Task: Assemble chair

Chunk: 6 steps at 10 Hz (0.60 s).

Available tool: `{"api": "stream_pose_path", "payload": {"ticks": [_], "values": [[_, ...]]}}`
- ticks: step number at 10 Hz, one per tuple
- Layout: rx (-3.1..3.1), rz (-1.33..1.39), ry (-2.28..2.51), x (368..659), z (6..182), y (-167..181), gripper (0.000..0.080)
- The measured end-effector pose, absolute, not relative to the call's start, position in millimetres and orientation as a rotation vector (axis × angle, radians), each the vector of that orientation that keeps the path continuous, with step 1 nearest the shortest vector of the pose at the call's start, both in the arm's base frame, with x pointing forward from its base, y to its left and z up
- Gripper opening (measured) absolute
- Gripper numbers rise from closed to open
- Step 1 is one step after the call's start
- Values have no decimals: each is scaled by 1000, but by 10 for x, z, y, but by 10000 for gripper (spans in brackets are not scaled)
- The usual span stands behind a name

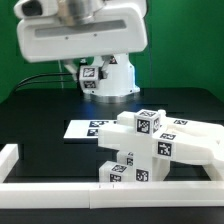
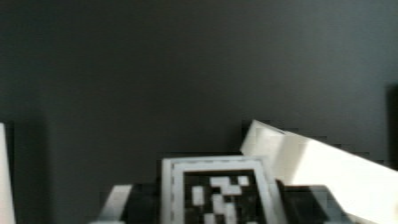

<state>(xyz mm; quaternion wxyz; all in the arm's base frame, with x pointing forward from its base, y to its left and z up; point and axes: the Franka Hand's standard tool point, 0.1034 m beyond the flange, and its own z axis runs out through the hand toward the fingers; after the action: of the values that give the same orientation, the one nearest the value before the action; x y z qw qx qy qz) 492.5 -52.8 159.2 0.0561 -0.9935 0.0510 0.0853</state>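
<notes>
So the black counter [image 1: 40,115] fills most of the frame, with the low white border rail [image 1: 20,185] along its lower edge. The arm's white base [image 1: 108,78] sits upper center. The chair [image 1: 150,140], a stacked clump of white tagged blocks, sits lower right, against the rail. The marker board [image 1: 88,128] lies flat just behind it. The claw is partly apart.

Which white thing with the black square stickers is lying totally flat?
The marker board, the thin strip with stickers in a row. The chair, the other white thing with stickers, is chunky and stacked up in steps.
</notes>
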Motion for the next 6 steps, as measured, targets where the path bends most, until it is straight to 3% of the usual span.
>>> {"api": "stream_pose_path", "payload": {"ticks": [3,6], "values": [[-3066,-89,186,4990,1587,-543,281],[-2980,-466,300,5193,1745,-5,281]]}}
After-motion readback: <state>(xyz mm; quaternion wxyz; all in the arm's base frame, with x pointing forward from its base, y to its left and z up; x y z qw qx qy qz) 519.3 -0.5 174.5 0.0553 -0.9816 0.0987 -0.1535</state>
